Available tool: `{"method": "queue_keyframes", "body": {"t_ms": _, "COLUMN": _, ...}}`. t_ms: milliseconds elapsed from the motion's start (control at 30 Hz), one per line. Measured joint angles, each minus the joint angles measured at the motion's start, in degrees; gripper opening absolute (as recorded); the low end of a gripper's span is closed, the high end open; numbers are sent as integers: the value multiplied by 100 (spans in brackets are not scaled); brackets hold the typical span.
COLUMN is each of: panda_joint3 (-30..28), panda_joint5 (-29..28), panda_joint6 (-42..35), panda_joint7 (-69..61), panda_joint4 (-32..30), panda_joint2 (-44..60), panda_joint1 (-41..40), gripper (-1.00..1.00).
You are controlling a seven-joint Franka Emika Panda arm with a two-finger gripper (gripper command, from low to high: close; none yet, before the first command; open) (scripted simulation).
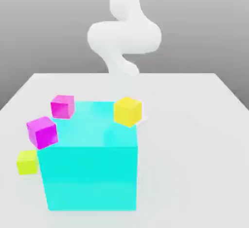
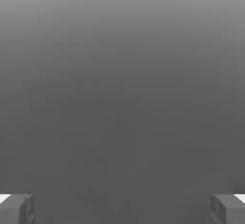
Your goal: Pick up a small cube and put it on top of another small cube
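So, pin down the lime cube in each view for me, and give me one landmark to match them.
Exterior view: the lime cube sits on the table, beside the big cyan cube, on the exterior view's left.
Hand view: the camera faces the plain grey backdrop between the open pincer fingers.
Shared landmark: probably that grey backdrop, which rises behind the table in the exterior view.

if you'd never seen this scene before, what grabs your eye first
The big cyan cube dominates, sitting near the front of the white table in the exterior view. Four small cubes ring it: two magenta cubes along its side toward that view's left, a golden-yellow cube at its far corner toward the right, and a lime cube low beside it on the left. The white arm rises behind them.
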Motion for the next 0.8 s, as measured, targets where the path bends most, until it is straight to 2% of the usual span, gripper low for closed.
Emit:
{"method": "queue_keyframes", "body": {"t_ms": 400, "panda_joint3": -2038, "panda_joint5": -1454, "panda_joint6": -746, "panda_joint7": -3449, "panda_joint4": -521, "panda_joint2": -828, "panda_joint1": -176, "gripper": 0}}
{"method": "queue_keyframes", "body": {"t_ms": 800, "panda_joint3": -4429, "panda_joint5": -2913, "panda_joint6": -456, "panda_joint7": -6664, "panda_joint4": -1132, "panda_joint2": -358, "panda_joint1": 107, "gripper": 0}}
